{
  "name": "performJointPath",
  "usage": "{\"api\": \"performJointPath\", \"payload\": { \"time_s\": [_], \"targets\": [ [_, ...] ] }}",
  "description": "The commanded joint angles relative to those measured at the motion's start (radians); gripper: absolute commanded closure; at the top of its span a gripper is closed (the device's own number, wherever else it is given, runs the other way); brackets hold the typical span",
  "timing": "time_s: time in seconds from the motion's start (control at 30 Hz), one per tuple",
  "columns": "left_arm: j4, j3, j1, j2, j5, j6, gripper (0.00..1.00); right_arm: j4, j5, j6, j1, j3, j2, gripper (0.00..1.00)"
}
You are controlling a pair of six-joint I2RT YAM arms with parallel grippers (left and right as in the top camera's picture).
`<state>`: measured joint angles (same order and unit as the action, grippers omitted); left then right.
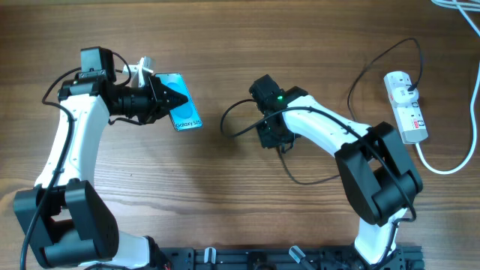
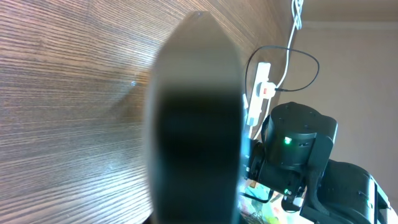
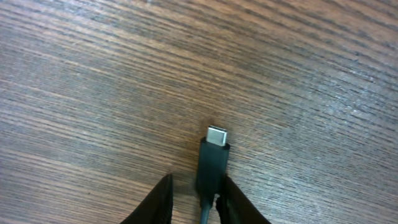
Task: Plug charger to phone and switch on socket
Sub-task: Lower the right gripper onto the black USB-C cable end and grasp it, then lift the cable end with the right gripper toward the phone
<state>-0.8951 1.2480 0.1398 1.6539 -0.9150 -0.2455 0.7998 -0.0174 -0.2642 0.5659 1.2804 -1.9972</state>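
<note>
My left gripper [image 1: 169,97] is shut on the teal phone [image 1: 187,114] with dark "Galaxy S25" text and holds it tilted over the left of the table. In the left wrist view the phone [image 2: 196,124] is a dark blur across the middle. My right gripper [image 1: 268,136] is low at the table's middle. In the right wrist view its fingers [image 3: 198,180] are open around the charger's black connector [image 3: 212,163]. The silvery tip points away; the connector touches only the right finger. The black cable [image 1: 224,120] loops left of that gripper. The white socket [image 1: 406,109] lies at the far right.
The socket's thick white cord [image 1: 450,169] curves along the right edge. More black cable [image 1: 300,180] loops below the right arm. The socket [image 2: 260,87] and the right arm [image 2: 298,146] show in the left wrist view. Bare wood lies between the grippers.
</note>
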Motion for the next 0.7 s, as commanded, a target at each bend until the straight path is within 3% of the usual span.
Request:
{"api": "performJointPath", "payload": {
  "time_s": [0.0, 0.13, 0.4, 0.43, 0.5, 0.67],
  "targets": [
    [0.005, -0.002, 0.005, -0.005, -0.039, -0.001, 0.96, 0.023, 0.014, -0.023, 0.005, -0.059, -0.093, 0.73],
    [0.005, -0.002, 0.005, -0.005, -0.039, -0.001, 0.96, 0.024, 0.016, -0.027, 0.005, -0.059, -0.093, 0.83],
    [0.005, -0.002, 0.005, -0.005, -0.039, -0.001, 0.96, 0.039, 0.014, -0.027, 0.005, -0.059, -0.093, 0.88],
    [0.005, -0.002, 0.005, -0.005, -0.039, -0.001, 0.96, 0.039, 0.014, -0.027, 0.005, -0.059, -0.093, 0.87],
    [0.005, -0.002, 0.005, -0.005, -0.039, -0.001, 0.96, 0.039, 0.014, -0.027, 0.005, -0.059, -0.093, 0.69],
    [0.005, -0.002, 0.005, -0.005, -0.039, -0.001, 0.96, 0.055, 0.014, -0.028, 0.005, -0.059, -0.093, 0.68]
  ]
}}
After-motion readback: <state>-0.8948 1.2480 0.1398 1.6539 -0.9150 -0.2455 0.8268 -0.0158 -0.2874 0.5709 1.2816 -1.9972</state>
